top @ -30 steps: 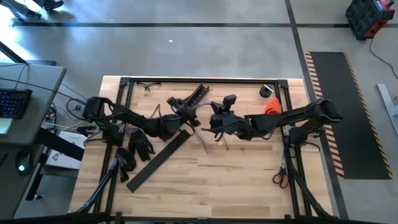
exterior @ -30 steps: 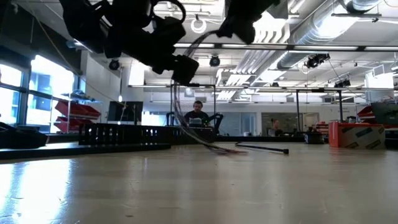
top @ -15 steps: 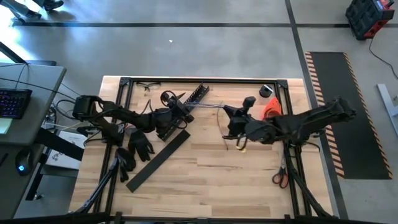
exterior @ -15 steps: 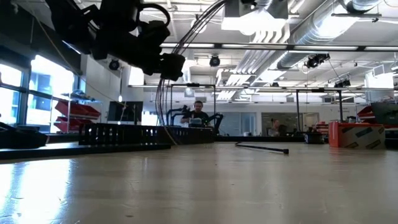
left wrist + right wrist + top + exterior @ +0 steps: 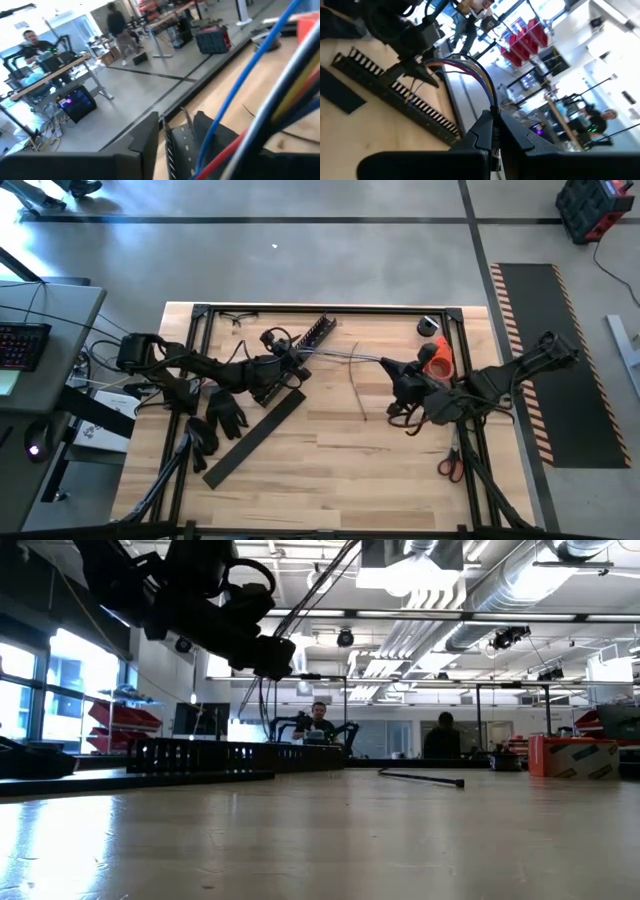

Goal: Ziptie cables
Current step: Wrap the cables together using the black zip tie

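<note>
Cables, thin multicoloured wire bundle, strung taut above the wooden tabletop between both hands. Right hand clamped on one end; left hand at the other, beside the black comb-toothed channel, grip unclear. Step: gathering the bundle. Next needs a ziptie; none identifiable. No containers

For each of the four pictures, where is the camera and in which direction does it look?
High: above, straight down on table and both arms.
Low: at tabletop height, level toward the room; left gripper hangs above.
Left wrist: on left arm, facing along the cables.
Right wrist: on right arm; its fingers pinch the cables.
Shared: both wrist views show the cables and slotted channel.
</note>
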